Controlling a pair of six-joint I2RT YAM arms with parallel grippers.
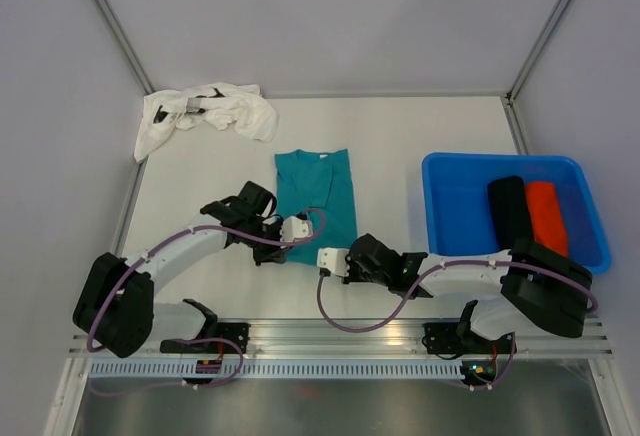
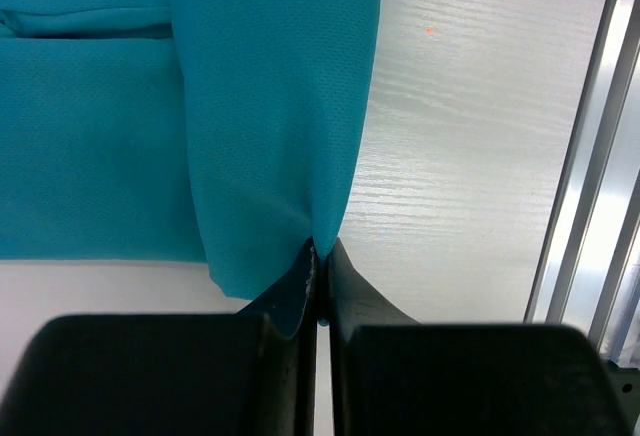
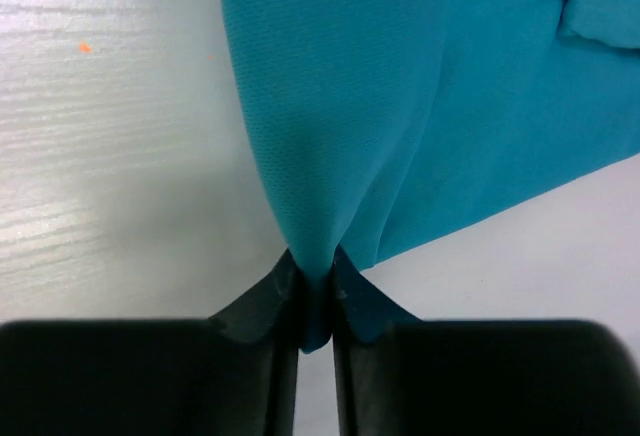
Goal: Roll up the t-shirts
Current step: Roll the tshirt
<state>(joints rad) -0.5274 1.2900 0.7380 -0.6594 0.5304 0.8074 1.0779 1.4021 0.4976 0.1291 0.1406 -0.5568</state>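
A teal t-shirt (image 1: 318,191) lies folded into a long strip at the middle of the table. My left gripper (image 1: 303,231) is at its near left corner, shut on a pinch of the teal cloth (image 2: 270,136), which rises from the fingertips. My right gripper (image 1: 330,256) is at the near edge beside it, shut on another fold of the same shirt (image 3: 335,106). A white t-shirt (image 1: 210,114) lies crumpled at the back left. A black t-shirt (image 1: 508,208) and an orange-red t-shirt (image 1: 548,218) lie rolled in the tub.
The blue plastic tub (image 1: 432,206) stands at the right of the table (image 1: 400,136). An aluminium rail (image 1: 340,331) runs along the near edge by the arm bases. Frame posts stand at the back corners.
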